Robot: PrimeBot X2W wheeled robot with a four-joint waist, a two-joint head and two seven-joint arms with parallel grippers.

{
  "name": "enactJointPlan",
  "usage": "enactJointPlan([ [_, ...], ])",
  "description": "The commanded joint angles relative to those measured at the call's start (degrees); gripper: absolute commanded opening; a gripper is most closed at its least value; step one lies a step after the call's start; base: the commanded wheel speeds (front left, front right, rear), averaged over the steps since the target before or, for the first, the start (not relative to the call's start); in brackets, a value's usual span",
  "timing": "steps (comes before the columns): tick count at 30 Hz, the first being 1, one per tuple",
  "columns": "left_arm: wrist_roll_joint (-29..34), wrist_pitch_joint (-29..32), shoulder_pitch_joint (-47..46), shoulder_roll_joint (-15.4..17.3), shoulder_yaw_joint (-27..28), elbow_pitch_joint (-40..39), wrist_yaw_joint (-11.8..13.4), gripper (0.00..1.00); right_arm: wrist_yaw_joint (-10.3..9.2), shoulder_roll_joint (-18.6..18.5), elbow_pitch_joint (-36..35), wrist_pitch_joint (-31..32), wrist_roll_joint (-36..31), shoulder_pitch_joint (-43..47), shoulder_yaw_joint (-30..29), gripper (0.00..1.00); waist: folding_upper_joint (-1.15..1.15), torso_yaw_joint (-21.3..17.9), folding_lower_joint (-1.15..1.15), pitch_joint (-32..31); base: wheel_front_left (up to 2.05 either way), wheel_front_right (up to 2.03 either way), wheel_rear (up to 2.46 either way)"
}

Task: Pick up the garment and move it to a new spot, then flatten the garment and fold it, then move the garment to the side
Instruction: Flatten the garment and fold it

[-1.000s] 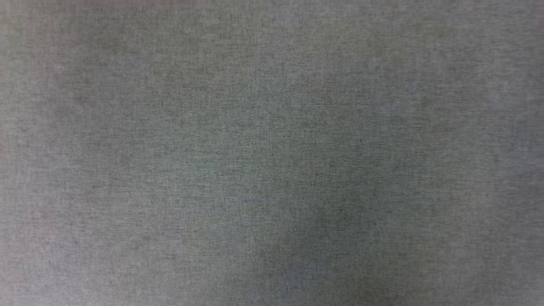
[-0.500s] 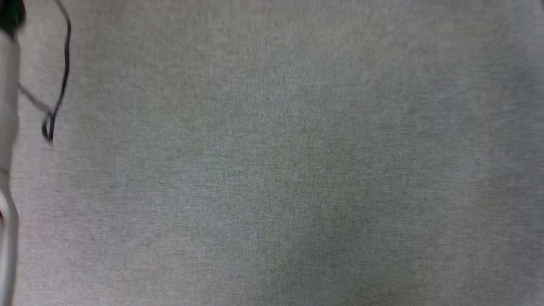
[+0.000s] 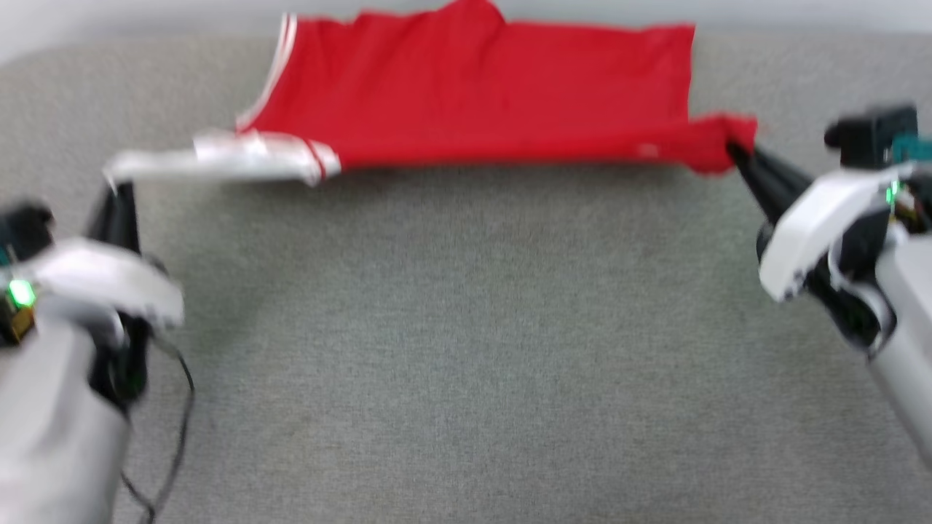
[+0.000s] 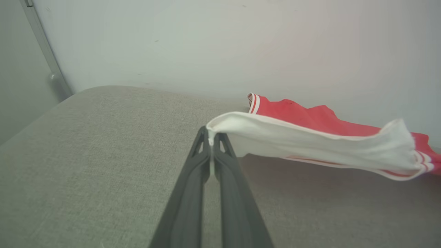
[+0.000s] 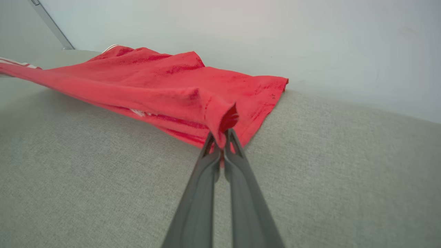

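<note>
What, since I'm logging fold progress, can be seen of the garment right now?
The garment is soft red knit with a white sleeve and red-and-white striped trim. It is stretched sideways, its near edge lifted, its far part lying on the grey cushion by the wall. The left pincer pinches the sleeve's tip; the right pincer pinches a red corner.

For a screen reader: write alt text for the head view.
A red shirt is stretched between two grippers over a grey fabric surface. The left gripper pinches its white sleeve; the right gripper pinches a red corner. The picture is slightly blurred.
</note>
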Motion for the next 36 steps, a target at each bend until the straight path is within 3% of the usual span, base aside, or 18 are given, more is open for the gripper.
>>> enactJointPlan([
  [1,-1.0,-0.2,3.5,0.3,0.6,-1.8,0.9,0.0,-0.11,-0.9,-0.6,0.6,0.2,2.7,-0.8,0.0,0.0,0.0,0.01,-3.7,0.0,0.0,0.0],
  [11,-5.9,4.0,33.4,4.0,5.5,-26.4,12.8,0.0,-0.14,-0.7,-10.4,5.5,-4.4,24.9,-11.5,0.0,0.0,-0.4,0.01,-12.3,0.0,0.0,0.0],
  [15,-7.2,5.5,43.3,4.6,7.0,-35.0,17.3,0.0,-0.14,1.1,-16.1,8.7,-7.5,34.1,-17.2,0.0,0.0,-0.3,0.01,-14.7,0.0,0.0,0.0],
  [21,-7.9,7.3,51.5,5.1,7.7,-44.4,21.6,0.0,-0.13,5.3,-24.8,14.6,-11.0,45.4,-25.0,0.0,0.0,0.1,0.01,-16.1,0.0,0.0,0.0],
  [23,-7.7,7.7,51.5,5.2,7.4,-46.6,22.2,0.0,-0.12,7.6,-28.5,17.2,-12.5,48.1,-27.4,0.0,0.0,0.0,0.01,-16.2,0.0,0.0,0.0],
  [27,-6.6,9.8,44.8,4.8,4.4,-46.1,20.7,0.0,-0.11,10.8,-30.6,20.5,-14.3,46.8,-29.0,0.0,0.0,0.0,0.01,-15.2,0.0,0.0,0.0],
  [36,-5.7,14.2,28.5,2.7,-1.0,-34.6,14.9,0.0,-0.09,11.4,-23.1,22.0,-15.1,36.1,-25.6,0.0,0.0,-1.2,0.01,-10.5,0.0,0.0,0.0],
])
